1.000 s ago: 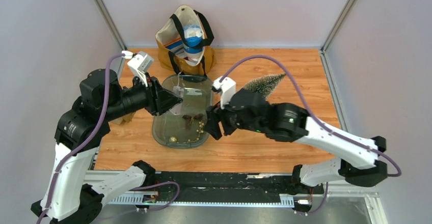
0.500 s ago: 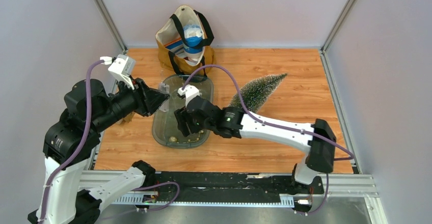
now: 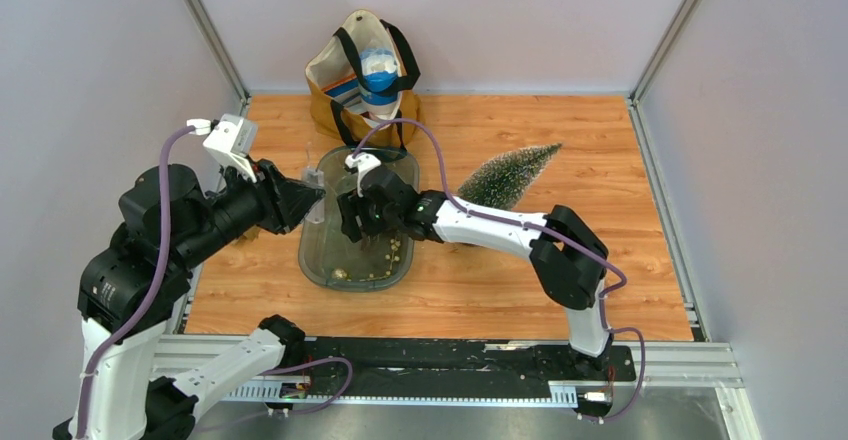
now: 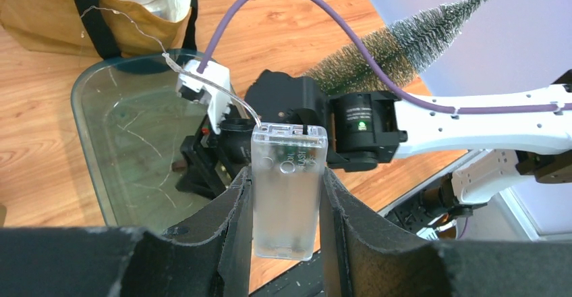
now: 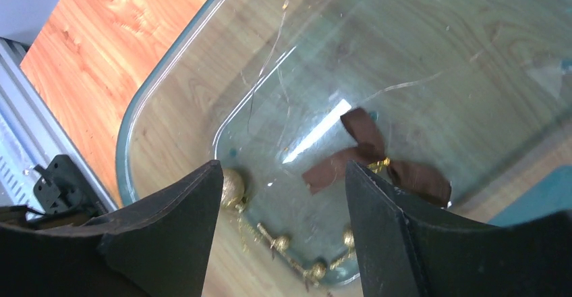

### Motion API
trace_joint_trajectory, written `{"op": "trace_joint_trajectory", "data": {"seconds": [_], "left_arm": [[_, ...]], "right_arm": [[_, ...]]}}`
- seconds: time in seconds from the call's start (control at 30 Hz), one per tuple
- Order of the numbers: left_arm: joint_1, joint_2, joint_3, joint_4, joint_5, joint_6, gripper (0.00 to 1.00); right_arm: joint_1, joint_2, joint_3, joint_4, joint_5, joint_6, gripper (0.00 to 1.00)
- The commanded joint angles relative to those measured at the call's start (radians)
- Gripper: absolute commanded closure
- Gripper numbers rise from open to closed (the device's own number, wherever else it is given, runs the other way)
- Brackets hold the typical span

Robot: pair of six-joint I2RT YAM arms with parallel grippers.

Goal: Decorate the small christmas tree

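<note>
The small christmas tree (image 3: 510, 175) lies on its side on the wooden table, right of the clear tray (image 3: 318, 265); the left wrist view shows the tree (image 4: 398, 44) behind the right arm. My left gripper (image 3: 303, 196) hovers at the tray's left edge, shut on a clear battery box (image 4: 287, 189) whose thin light wire (image 4: 135, 30) trails away. Over the tray, my right gripper (image 5: 283, 169) is open and holds nothing. Below it lie a brown bow (image 5: 357, 152), a gold ball (image 5: 233, 187) and a gold bead garland (image 5: 280, 243).
A tan tote bag (image 3: 365, 80) with a blue-capped bottle stands just behind the tray. Grey walls close in the table on three sides. The black rail (image 3: 430, 360) with both arm bases runs along the near edge.
My right arm has swung left from beside the tray to above it, its jaws a little wider. The left arm has pulled back to the left with the battery box.
</note>
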Motion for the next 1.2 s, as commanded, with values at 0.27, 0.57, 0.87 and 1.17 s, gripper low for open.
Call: {"op": "trace_joint_trajectory", "data": {"seconds": [0.27, 0.57, 0.87, 1.17], "left_arm": [[-0.004, -0.003, 0.013, -0.01, -0.019, -0.003, 0.91], [-0.004, -0.004, 0.023, -0.031, -0.042, 0.001, 0.91], [-0.004, -0.007, 0.017, -0.043, -0.064, 0.006, 0.91], [-0.004, -0.016, 0.019, -0.063, -0.091, 0.012, 0.91]], "right_arm": [[-0.003, 0.212, 0.158, 0.021, -0.049, -0.11, 0.29], [-0.009, 0.202, 0.155, 0.001, -0.026, -0.139, 0.42], [-0.009, 0.122, 0.065, 0.021, -0.09, -0.125, 0.65], [-0.009, 0.05, 0.064, -0.014, -0.068, -0.134, 1.0]]}}
